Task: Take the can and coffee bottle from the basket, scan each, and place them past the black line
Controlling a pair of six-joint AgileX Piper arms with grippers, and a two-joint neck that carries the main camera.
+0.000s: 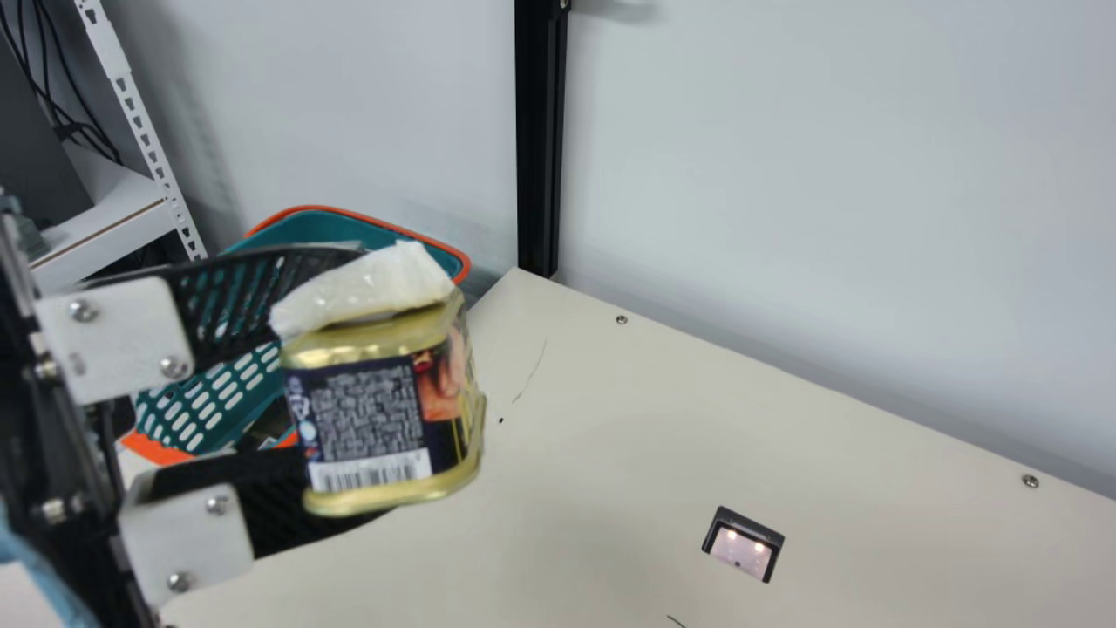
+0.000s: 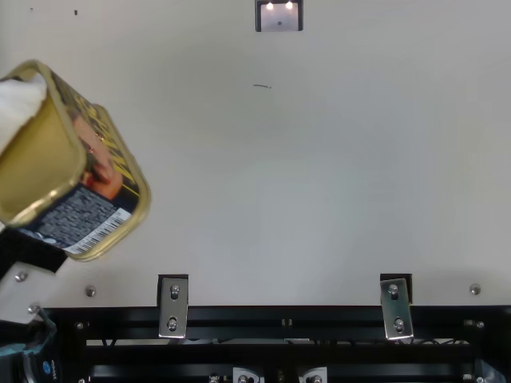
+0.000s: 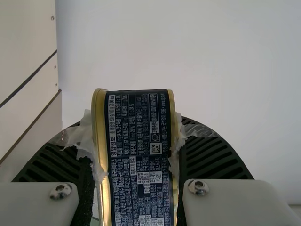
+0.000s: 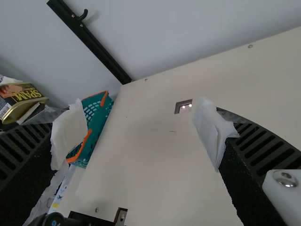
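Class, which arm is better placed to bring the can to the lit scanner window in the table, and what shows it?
Probably the left: the left gripper has the can clamped between its fingers, off the table. The right gripper is open and holds nothing.

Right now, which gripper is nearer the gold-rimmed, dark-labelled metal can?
Left gripper: it's gripping the can between its fingers. Right gripper is open, apart from it.
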